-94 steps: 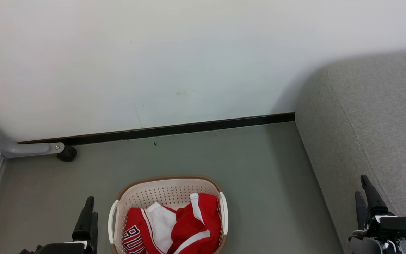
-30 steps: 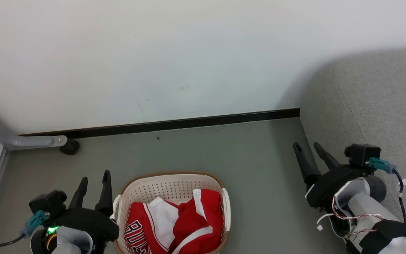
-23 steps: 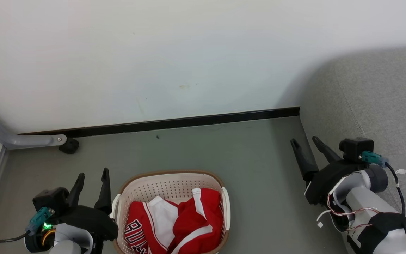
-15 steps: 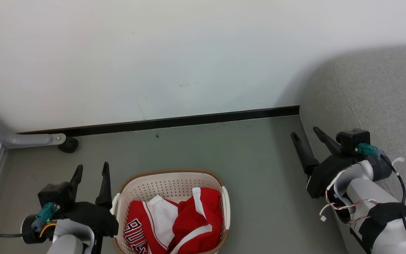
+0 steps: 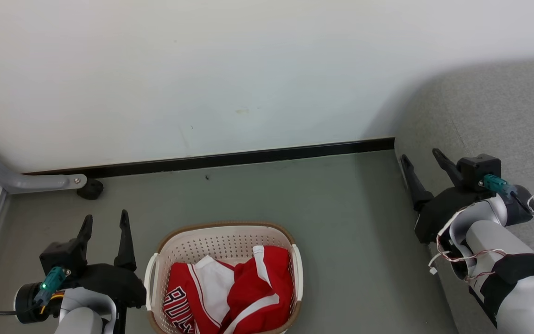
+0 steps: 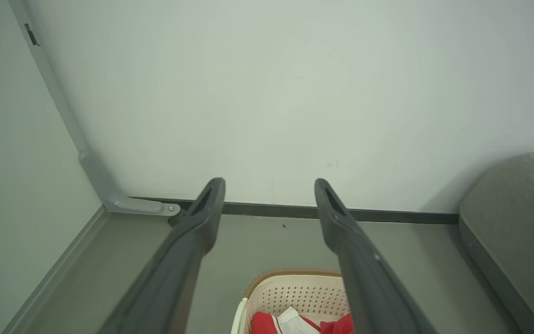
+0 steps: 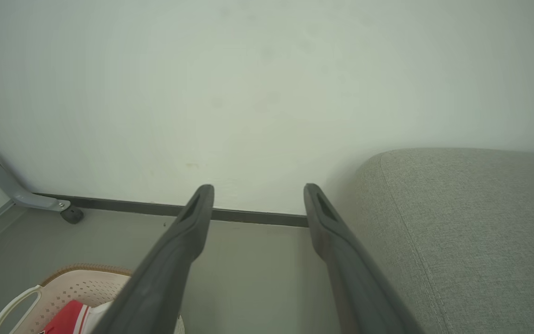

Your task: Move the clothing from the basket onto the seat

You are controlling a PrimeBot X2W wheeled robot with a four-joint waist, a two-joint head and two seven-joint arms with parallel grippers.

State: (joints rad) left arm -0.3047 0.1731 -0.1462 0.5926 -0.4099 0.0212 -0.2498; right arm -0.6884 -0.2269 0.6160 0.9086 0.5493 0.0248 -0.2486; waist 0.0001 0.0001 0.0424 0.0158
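Red and white clothing (image 5: pixel 230 297) lies bunched in the cream perforated basket (image 5: pixel 220 232) on the floor at the bottom centre of the head view. Part of it also shows low in the left wrist view, clothing (image 6: pixel 267 324) in the basket (image 6: pixel 295 290), and at the right wrist view's lower left, basket (image 7: pixel 63 287). My left gripper (image 5: pixel 104 221) stands open just left of the basket, nothing between its fingers. At the right, my right gripper (image 5: pixel 421 157) is open and empty, raised beside the front edge of the grey seat (image 5: pixel 503 111).
A white wall with a black baseboard (image 5: pixel 230 158) runs behind the basket. A grey metal leg with a black foot (image 5: pixel 90 189) stands at the far left. Grey floor (image 5: pixel 341 232) lies open between basket and seat.
Both arms have risen into the picture from the bottom edge. Over the last second the right gripper moved up toward the seat's corner and the left drifted slightly left. The clothing has not moved.
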